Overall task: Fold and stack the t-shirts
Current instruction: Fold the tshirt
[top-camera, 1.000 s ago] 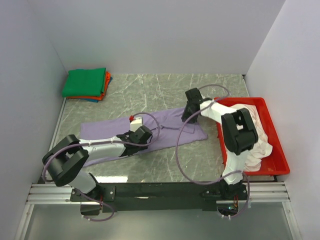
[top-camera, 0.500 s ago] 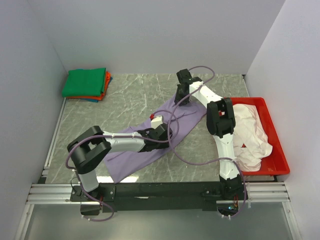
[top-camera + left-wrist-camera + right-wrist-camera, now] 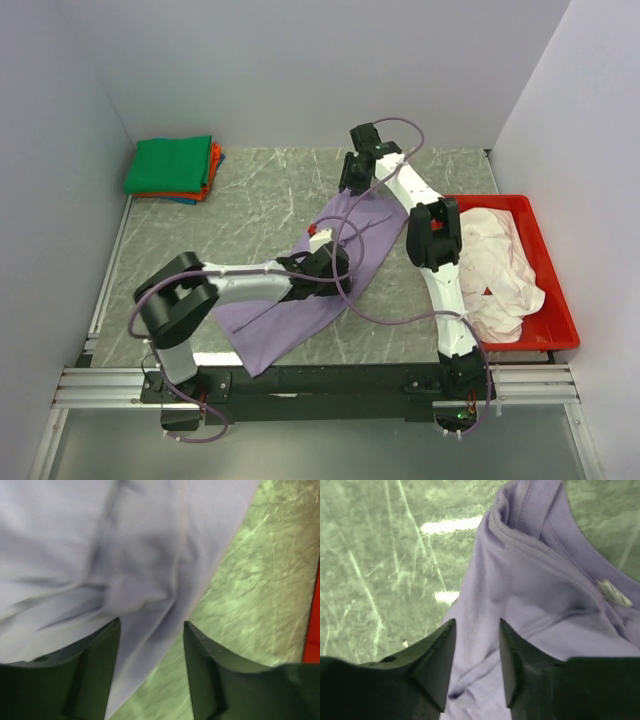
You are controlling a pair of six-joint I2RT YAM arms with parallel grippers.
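T-shirts: you had a folded stack (image 3: 172,168) well left of the red tray (image 3: 556,285) and farther back, with green on top and orange-red and blue edges showing under it. The lavender t-shirt (image 3: 285,325) lay unfolded on the table (image 3: 260,200) just left of the tray, stretched on a diagonal and wrinkled mid-body. The pale pinkish-white t-shirt (image 3: 500,260) sat crumpled inside the tray. The left gripper (image 3: 150,622) was over the lavender shirt's middle, left of the tray, with its jaws apart and cloth beneath but nothing pinched. The right gripper (image 3: 476,622) was over the collar end near the white neck label (image 3: 615,594), also released and holding nothing. My read: three done, two left. The lavender one looked bunched, not yet spread flat for folding, with no fold made yet, and the tray shirt comes after it.
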